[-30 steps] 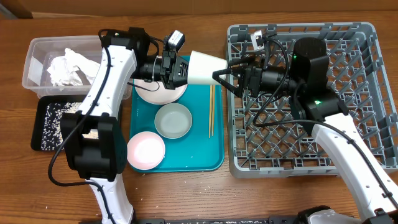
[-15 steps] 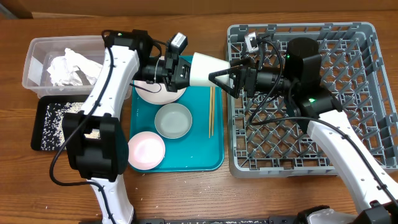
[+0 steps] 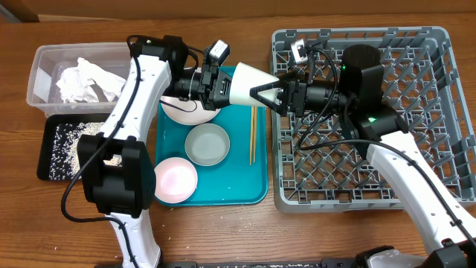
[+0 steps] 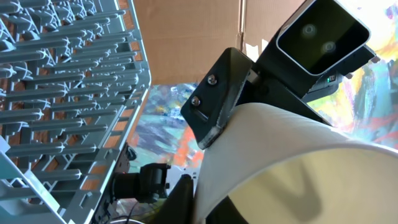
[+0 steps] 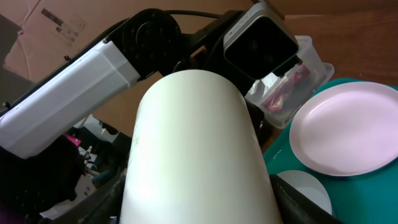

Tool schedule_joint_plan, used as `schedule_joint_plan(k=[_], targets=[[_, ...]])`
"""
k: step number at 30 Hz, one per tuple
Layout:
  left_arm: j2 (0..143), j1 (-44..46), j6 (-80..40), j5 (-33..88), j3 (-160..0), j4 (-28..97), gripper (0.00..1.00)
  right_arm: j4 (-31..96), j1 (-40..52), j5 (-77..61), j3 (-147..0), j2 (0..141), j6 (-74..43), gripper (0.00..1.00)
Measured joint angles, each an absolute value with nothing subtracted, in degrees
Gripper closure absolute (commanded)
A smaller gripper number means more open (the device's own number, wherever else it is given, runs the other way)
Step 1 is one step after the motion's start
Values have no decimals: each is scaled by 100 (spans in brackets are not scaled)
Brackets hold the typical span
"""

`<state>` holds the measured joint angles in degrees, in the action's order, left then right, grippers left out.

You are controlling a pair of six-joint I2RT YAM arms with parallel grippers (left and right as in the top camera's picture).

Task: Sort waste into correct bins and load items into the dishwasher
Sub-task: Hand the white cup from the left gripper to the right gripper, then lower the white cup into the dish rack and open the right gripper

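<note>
Overhead, plain white tapered cup (image 3: 245, 78) sideways midair, left hand (image 3: 230, 86) pinching its rim, right hand (image 3: 260, 94) around base, grip unclear

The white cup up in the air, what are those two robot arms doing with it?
They look to be passing the cup between them above the teal tray. The left end effector grips its open end; the right end effector has its fingers around the bottom, beside the grey dish rack. A white plate, pink plate, bowl and chopsticks lie on the tray.
</note>
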<state>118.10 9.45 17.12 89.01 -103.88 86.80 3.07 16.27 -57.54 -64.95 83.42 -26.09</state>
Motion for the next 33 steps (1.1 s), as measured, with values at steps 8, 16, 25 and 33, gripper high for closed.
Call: schedule_joint_plan(k=[8,16,25,33], targets=[[11810,926,1712,8892,-10388,8573,78,408,1584,-5695,-6495,8344,-2604,55],[11810,744,1712,8595,-10388,8281,66,1044,1197,-5736,-6497,8344,-2609,55],[11810,521,1715,8141,-10388,7780,54,1752,845,-5275,-6497,8342,-2604,54],[11810,526,1693,7205,-10390,7467,48,3870,908,-3990,-6536,8326,-2705,55]])
